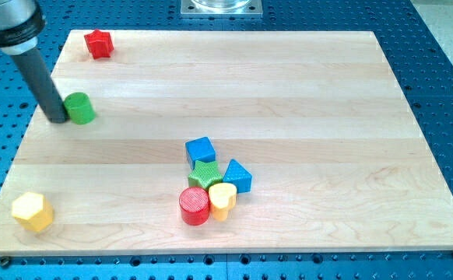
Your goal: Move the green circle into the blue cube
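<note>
The green circle (79, 107) lies near the board's left edge, in the upper part of the view. My tip (57, 118) rests right against the circle's left side. The blue cube (201, 150) sits near the board's middle, far to the lower right of the circle. It is the top block of a small cluster.
Below the blue cube are a green star (205, 174), a blue triangle (237, 176), a yellow heart (222, 199) and a red circle (194, 206), packed together. A red star (99, 43) lies at the upper left. A yellow hexagon (33, 211) lies at the lower left.
</note>
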`<state>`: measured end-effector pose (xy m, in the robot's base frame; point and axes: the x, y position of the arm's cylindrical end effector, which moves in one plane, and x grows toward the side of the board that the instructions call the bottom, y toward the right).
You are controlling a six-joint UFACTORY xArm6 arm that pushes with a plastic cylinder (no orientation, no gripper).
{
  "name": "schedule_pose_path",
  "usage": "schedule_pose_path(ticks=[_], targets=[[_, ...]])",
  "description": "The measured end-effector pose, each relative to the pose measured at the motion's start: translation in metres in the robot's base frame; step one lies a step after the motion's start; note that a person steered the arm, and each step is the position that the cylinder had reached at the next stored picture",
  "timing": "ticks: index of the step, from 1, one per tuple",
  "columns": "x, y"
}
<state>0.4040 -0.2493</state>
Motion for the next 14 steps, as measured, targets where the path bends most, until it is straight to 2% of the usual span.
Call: schedule_pose_path(ticks=[3, 4, 5, 7, 9, 10, 12, 13, 14], targets=[[-0.002, 0.189], [-0.033, 0.144], [-0.034, 0.167], [-0.027, 0.284], [0.008, 0.276], [-0.036, 0.213], [-0.041, 0.168], [-0.027, 0.164], [-0.014, 0.210]])
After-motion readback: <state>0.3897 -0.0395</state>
